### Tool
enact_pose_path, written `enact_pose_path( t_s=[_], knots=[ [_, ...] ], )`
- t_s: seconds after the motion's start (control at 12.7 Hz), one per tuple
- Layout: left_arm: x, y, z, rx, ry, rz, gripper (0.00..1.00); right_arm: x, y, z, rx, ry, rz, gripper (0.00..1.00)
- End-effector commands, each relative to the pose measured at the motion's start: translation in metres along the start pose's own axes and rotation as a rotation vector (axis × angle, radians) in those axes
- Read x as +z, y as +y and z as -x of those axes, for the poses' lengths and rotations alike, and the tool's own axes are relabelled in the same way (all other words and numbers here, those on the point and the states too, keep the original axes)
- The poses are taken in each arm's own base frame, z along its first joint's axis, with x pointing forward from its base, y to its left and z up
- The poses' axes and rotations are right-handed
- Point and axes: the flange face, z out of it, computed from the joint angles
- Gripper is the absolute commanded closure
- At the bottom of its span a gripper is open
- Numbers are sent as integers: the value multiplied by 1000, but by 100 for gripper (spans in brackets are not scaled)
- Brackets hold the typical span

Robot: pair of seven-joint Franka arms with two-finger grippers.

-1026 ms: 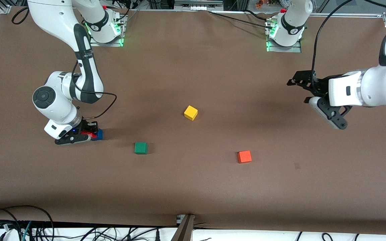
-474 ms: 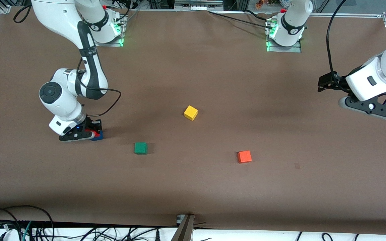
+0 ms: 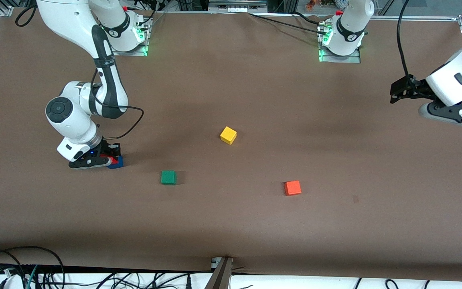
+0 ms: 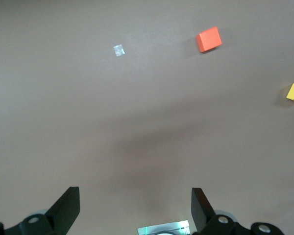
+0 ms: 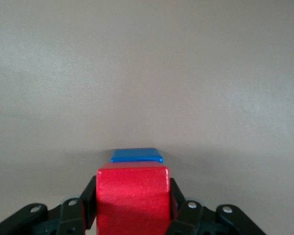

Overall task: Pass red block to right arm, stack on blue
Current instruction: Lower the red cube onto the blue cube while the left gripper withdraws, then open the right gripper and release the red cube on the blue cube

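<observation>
Right gripper is down at the right arm's end of the table, clamped on the red block, one finger on each side face. That grip leaves the bottom face free, so the block can be set flat on another cube. The blue sits on the table right at the gripper; in the front view only its edge peeks out past the fingers. From the right wrist view the red block hangs close over it but looks offset, with a strip of blue top showing past red's edge. Can't tell if the two touch.

Judgement: handover is done and this is the placing step. The block needs centring over blue before release, or it may tip off the edge.

Left gripper is up in the air over the left arm's end of the table, well apart from everything, fingers spread wide and empty. It is still backing away, out of the stacking zone.

Orange cube, yellow cube and green cube lie loose mid-table, well apart from the stack, not involved.
</observation>
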Motion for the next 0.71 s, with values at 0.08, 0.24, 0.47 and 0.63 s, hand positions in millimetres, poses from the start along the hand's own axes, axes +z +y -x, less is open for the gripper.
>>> enact_pose_path(
  t_s=[0.08, 0.24, 0.47, 0.63],
  knots=[
    [-6, -22, 28, -94, 34, -21, 0, -8, 3, 12, 0, 4, -5, 76],
    [14, -28, 34, -124, 11, 29, 0, -10, 4, 10, 13, 8, -6, 26],
    [31, -27, 63, -137, 125, 4, 0, -31, 12, -11, 17, 35, -7, 0],
    [37, -28, 65, -159, 122, -11, 0, -51, 18, -30, 24, -14, -36, 0]
  ],
)
